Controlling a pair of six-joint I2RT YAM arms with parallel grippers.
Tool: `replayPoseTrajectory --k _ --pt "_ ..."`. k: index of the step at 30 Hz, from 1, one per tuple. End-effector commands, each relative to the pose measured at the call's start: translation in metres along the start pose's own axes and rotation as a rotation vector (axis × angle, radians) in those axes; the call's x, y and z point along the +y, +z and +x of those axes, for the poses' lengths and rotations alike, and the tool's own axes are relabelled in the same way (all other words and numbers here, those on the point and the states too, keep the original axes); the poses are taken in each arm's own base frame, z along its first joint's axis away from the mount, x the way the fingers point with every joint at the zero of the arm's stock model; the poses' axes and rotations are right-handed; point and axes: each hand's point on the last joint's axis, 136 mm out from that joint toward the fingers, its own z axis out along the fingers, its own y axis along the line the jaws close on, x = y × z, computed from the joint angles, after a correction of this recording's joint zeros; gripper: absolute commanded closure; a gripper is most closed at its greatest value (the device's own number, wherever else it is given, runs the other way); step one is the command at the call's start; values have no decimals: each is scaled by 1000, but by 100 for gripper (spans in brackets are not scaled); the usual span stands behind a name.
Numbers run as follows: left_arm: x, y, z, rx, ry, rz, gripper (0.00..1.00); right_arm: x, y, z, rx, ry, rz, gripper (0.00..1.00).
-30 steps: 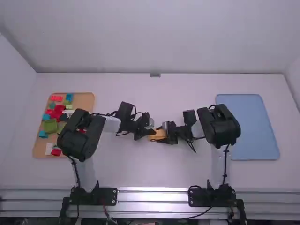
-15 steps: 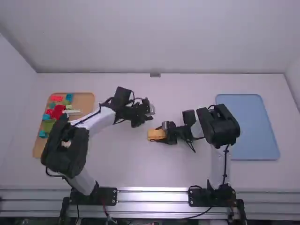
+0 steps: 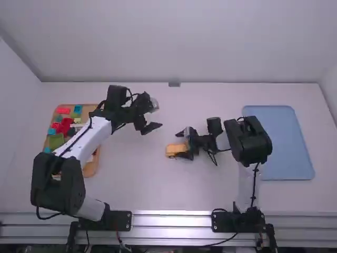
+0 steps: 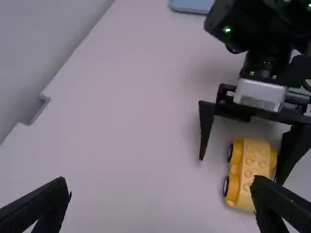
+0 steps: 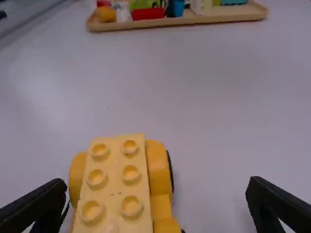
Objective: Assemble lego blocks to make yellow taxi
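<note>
The yellow car [image 3: 175, 151] stands on the middle of the table; its black wheels and studded top show in the left wrist view [image 4: 250, 167], and its top is close up in the right wrist view [image 5: 116, 184]. My right gripper [image 3: 181, 143] is open around the car, its fingers spread wide in its own view [image 5: 158, 194]. My left gripper [image 3: 152, 128] stands open farther back and to the left, above the table, with nothing between its fingers [image 4: 163, 194].
A wooden tray [image 3: 90, 168] with several coloured blocks lies at the left, partly under the left arm. A blue tray [image 3: 287, 142] lies at the right, beyond the right arm's elbow. A small grey fixture [image 3: 174, 84] sits at the table's back edge.
My left gripper has moved away from the car, backward and to the left. My right gripper has opened and let go of the car, which stays in place.
</note>
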Motion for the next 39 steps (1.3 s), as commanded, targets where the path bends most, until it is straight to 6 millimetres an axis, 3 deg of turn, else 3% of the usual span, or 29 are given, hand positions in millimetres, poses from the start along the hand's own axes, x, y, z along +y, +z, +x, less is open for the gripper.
replayPoseTrajectory --k 1,4,6,10,14,15,20,28,30,34,39 --pt "11 -11 5 -6 -173 -29 1 -6 -18 -44 -75 -25 2 1" --pt "23 -21 13 -5 -314 -66 1 -7 -30 -64 -88 -66 31 2" --pt "33 -32 17 -18 -428 -92 1 -11 -42 -89 -102 -62 61 2" --pt "45 -46 25 -21 -512 -139 1 -12 -54 -123 -123 -79 88 1" --pt "59 -72 25 -60 -653 -207 1 -16 -63 -160 -146 -96 105 1" --pt "59 -73 25 -62 -657 -209 1 -17 -63 -161 -146 -95 106 1" --pt "82 -124 49 9 -876 -535 1 -26 -62 -189 -166 -71 93 1" --pt "63 -198 22 -90 -978 -798 1 -20 -44 -214 -178 -157 43 1" --pt "54 -230 25 -109 -1035 -943 1 -19 -39 -219 -177 -171 41 1" --pt "26 -274 39 -59 -1145 -1134 1 -23 -29 -222 -162 -176 69 2" --pt "-3 -314 51 24 -1252 -1294 1 -27 -23 -222 -148 -182 102 2"
